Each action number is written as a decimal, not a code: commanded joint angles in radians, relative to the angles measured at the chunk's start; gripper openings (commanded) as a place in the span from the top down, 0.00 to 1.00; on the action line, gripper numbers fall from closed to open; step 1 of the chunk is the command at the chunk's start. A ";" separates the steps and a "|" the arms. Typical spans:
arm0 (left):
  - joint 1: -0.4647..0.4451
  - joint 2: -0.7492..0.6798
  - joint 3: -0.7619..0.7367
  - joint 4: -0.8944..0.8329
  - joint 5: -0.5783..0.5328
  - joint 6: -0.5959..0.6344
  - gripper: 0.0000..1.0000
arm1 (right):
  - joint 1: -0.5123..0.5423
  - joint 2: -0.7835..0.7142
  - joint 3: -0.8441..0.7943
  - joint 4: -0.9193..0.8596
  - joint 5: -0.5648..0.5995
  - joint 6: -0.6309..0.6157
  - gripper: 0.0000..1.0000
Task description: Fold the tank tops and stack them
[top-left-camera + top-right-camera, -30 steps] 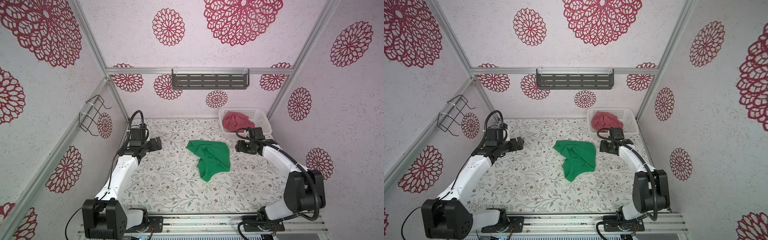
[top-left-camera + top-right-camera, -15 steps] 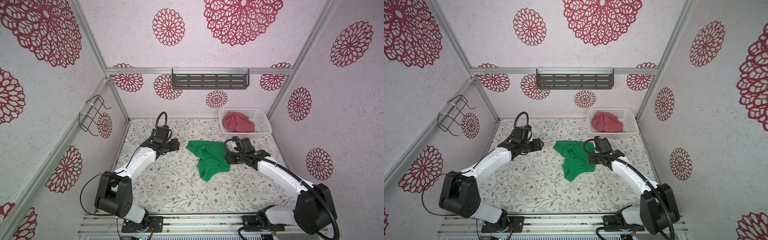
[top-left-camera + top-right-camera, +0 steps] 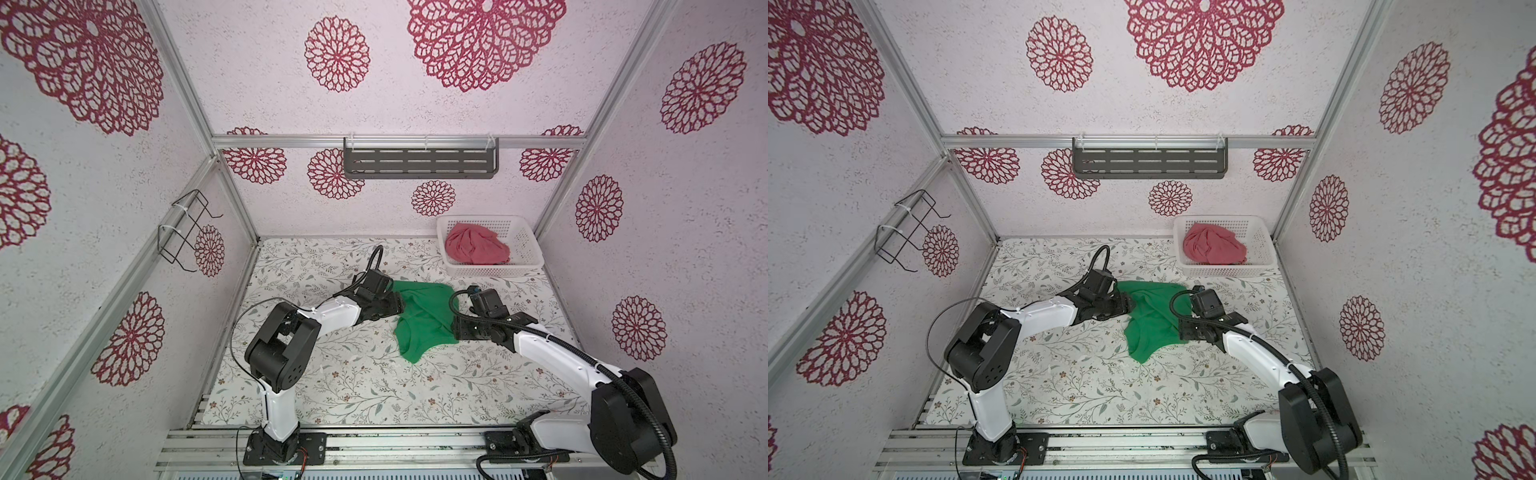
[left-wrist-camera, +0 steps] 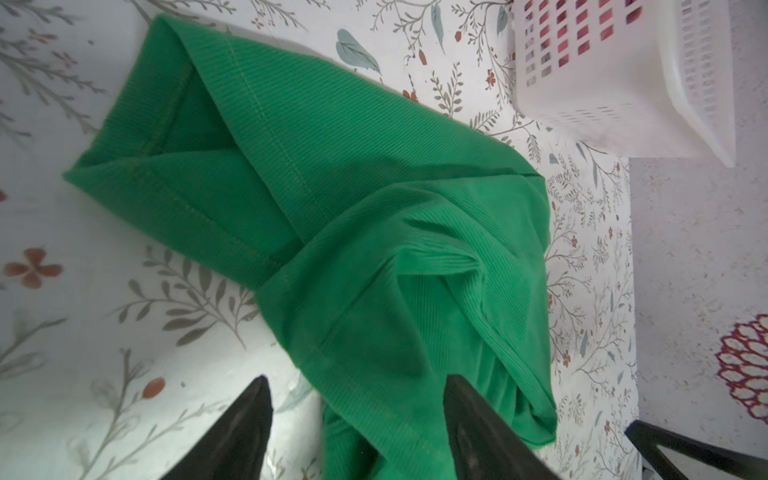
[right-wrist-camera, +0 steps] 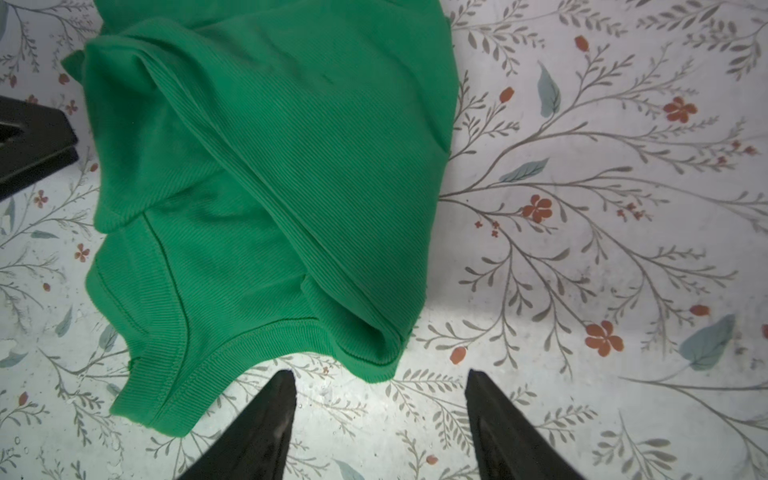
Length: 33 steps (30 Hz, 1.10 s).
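**Both grippers open at the green top; pink top in the basket**

The white perforated basket stands in the table's far right corner. The pink top sits bunched up inside it, filling the basket's left part.

In both top views the green top lies crumpled on the floral table, just in front of the basket and left of it, apart from its wall. It is not flat. One hemmed end is doubled over at the top's far left corner, and loose folds run across the middle. A narrower end points away from the basket toward the front.

The left gripper is low at the top's edge that faces away from the basket. Its jaws stand apart and clamp nothing. In the left wrist view one finger is over bare table and the other is over green cloth, so the cloth's edge lies between them.

The right gripper is at the top's right edge, in front of the basket and well clear of it. Its jaws are also spread and empty. In the right wrist view both fingertips are over bare table just short of the ribbed hem. I cannot tell whether either gripper touches the table.
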<state>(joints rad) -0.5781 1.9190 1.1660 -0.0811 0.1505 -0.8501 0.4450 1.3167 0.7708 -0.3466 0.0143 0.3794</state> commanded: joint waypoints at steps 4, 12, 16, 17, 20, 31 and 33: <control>-0.002 0.104 0.069 0.090 0.077 -0.042 0.73 | -0.002 0.065 -0.015 0.037 0.064 0.078 0.26; -0.007 -0.021 0.140 -0.062 0.027 0.147 1.00 | -0.002 0.141 -0.013 0.073 0.045 0.094 0.59; -0.003 -0.103 0.169 -0.096 0.023 0.225 1.00 | -0.001 0.101 0.040 0.004 0.138 0.078 0.98; -0.005 -0.125 0.176 -0.114 0.020 0.241 1.00 | -0.001 0.076 0.058 -0.018 0.163 0.066 1.00; -0.006 -0.199 0.175 -0.131 0.005 0.269 1.00 | -0.001 0.003 0.117 -0.082 0.186 0.006 1.00; -0.013 -0.546 0.194 -0.324 -0.150 0.381 1.00 | -0.003 -0.114 0.400 -0.259 0.238 -0.241 1.00; -0.024 -0.607 0.200 -0.366 -0.177 0.393 1.00 | -0.003 -0.127 0.439 -0.258 0.271 -0.293 1.00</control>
<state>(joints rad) -0.5861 1.3903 1.3350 -0.3759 0.0368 -0.5087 0.4438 1.2255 1.1519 -0.5526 0.2096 0.2028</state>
